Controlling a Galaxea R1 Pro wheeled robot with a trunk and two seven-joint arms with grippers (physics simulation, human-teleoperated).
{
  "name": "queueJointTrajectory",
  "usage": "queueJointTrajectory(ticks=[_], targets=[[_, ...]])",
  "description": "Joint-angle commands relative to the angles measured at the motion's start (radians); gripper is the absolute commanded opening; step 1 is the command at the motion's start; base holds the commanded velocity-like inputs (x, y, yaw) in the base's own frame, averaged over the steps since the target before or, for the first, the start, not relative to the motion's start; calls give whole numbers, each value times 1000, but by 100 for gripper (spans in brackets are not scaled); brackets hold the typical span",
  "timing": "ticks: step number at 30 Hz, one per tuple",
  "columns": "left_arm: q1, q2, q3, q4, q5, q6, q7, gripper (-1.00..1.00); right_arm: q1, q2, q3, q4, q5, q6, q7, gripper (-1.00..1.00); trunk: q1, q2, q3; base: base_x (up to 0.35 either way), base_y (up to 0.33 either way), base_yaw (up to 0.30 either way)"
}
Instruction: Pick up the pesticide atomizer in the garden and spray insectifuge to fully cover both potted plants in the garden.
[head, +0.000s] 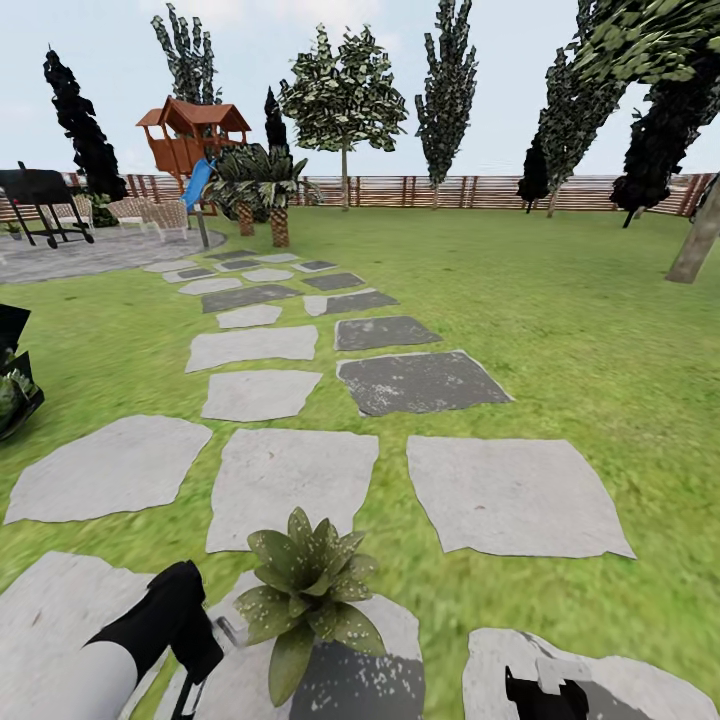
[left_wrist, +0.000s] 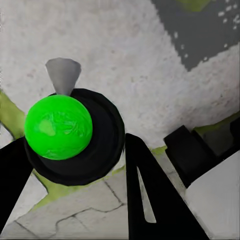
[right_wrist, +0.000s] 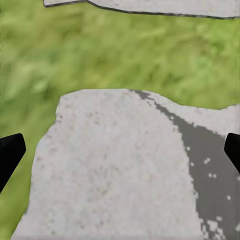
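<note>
The left gripper (left_wrist: 75, 165) is holding the pesticide atomizer (left_wrist: 62, 132): in the left wrist view its two black fingers are sitting on either side of the dark round body with the bright green ball, so the jaws are pinching it, and the grey nozzle is pointing at a pale stepping stone (left_wrist: 150, 60). In the head view this arm is hanging low, just beside a potted plant (head: 308, 590) which is standing on a stone. The right gripper (right_wrist: 120, 160) is hovering over another stone with its jaws spread wide and nothing between them. Farther away, the stone path is leading over the lawn (head: 560, 320) to the round patio (head: 90, 255) and the wooden fence (head: 480, 190). I judge the pickup is done and the spraying step is in hand; the next move calls for turning the nozzle toward the leaves.
</note>
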Motion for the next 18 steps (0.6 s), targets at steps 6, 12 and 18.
queueJointTrajectory(ticks=[6, 12, 18], targets=[[26, 58, -2, 5, 5, -1, -5, -100, -1, 0, -6, 2, 11, -4, -4, 100, 0, 0, -1, 0, 0, 0], [41, 53, 7, -7, 13, 3, -4, -100, -1, 2, -6, 0, 9, -5, -3, 100, 0, 0, -1, 0, 0, 0], [41, 49, 89, -10, 12, -3, -2, -100, -1, 2, -6, 0, 9, -4, -3, 100, 0, 0, -1, 0, -191, 0]])
